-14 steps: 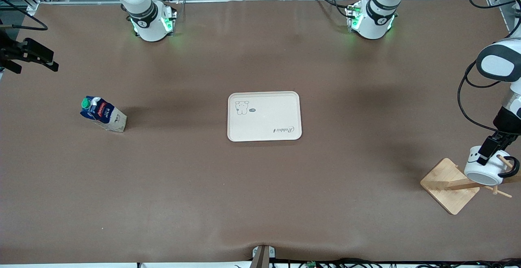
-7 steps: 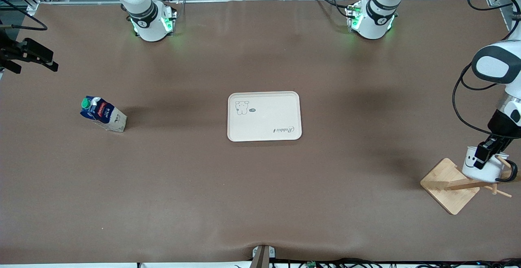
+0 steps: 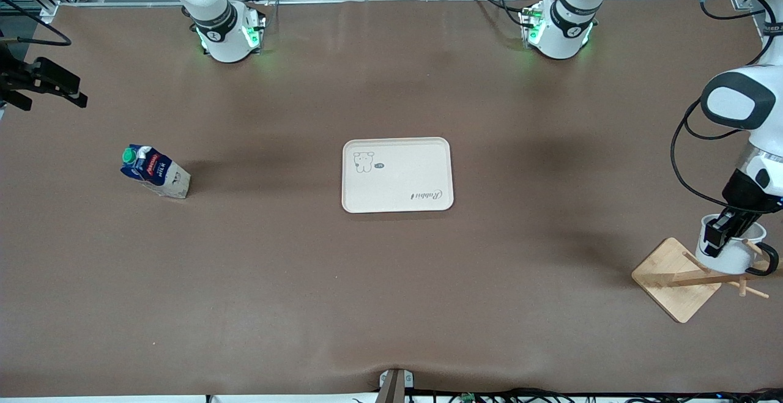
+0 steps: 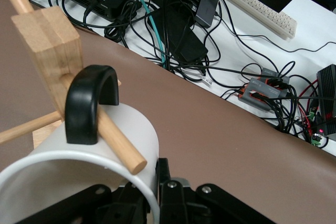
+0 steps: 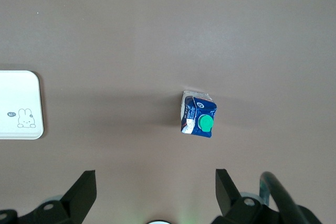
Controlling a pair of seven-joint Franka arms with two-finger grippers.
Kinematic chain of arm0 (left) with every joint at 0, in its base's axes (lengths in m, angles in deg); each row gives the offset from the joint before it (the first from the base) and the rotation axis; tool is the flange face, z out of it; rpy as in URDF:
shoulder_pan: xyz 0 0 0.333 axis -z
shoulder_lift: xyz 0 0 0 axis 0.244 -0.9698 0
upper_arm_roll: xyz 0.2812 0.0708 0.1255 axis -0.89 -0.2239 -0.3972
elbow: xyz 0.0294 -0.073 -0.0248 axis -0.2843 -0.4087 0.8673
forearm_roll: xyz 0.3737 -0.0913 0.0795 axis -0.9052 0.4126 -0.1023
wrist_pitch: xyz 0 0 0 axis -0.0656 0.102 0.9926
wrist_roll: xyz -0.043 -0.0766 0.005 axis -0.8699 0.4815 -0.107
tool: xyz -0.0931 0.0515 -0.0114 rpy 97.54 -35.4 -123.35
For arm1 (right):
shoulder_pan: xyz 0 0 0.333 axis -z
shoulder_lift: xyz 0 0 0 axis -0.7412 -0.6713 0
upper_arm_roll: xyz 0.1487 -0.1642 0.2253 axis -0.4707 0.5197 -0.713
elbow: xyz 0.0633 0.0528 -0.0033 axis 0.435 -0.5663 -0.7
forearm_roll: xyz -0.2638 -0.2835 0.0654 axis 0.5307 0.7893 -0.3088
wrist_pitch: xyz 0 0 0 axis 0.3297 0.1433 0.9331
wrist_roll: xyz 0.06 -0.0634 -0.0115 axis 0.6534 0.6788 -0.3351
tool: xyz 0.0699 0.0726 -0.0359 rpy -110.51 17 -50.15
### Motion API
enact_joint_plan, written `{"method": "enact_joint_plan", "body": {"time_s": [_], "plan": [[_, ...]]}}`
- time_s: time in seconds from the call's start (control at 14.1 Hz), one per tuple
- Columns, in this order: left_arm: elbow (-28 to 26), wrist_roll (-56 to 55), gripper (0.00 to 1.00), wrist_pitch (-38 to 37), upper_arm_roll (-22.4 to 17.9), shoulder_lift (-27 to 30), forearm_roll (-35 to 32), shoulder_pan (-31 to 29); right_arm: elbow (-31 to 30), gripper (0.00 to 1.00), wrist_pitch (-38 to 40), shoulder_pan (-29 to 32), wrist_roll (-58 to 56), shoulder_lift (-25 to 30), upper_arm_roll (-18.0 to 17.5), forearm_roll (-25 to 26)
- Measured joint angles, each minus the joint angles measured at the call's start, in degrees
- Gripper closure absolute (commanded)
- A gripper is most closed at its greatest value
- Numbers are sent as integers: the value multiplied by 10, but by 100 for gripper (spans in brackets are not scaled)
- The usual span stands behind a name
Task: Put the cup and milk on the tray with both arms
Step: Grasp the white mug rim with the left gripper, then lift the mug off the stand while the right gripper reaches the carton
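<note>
The white cup (image 3: 731, 255) is at the wooden rack at the left arm's end of the table. Its black handle (image 4: 90, 102) is still hooked round a rack peg (image 4: 116, 141). My left gripper (image 3: 717, 236) is shut on the cup's rim, one finger inside and one finger (image 4: 163, 178) outside the wall (image 4: 126, 129). The smiley face is hidden. The milk (image 3: 154, 170) stands toward the right arm's end. In the right wrist view the milk (image 5: 199, 114) lies below my open, empty right gripper (image 5: 155, 188), which hangs high by the table's end (image 3: 58, 85). The cream tray (image 3: 397, 175) lies mid-table.
The rack's square wooden base (image 3: 673, 280) and its post (image 4: 47, 51) are right by the cup. Cables and electronics (image 4: 178, 19) lie off the table's edge next to the rack. The tray's corner also shows in the right wrist view (image 5: 18, 106).
My left gripper has moved a little sideways and shut on the cup's rim, and the smiley no longer shows. The right arm, milk and tray have not moved.
</note>
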Motion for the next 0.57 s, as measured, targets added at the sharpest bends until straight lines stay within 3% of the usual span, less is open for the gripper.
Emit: {"method": "enact_joint_plan", "body": {"time_s": [0.35,0.57], "plan": [[-28,0,100,-12,12,34,0,-1,0,0,0,0,0,0,0,0],[-44,0,100,-80,24,77,0,1,0,0,0,0,0,0,0,0]]}}
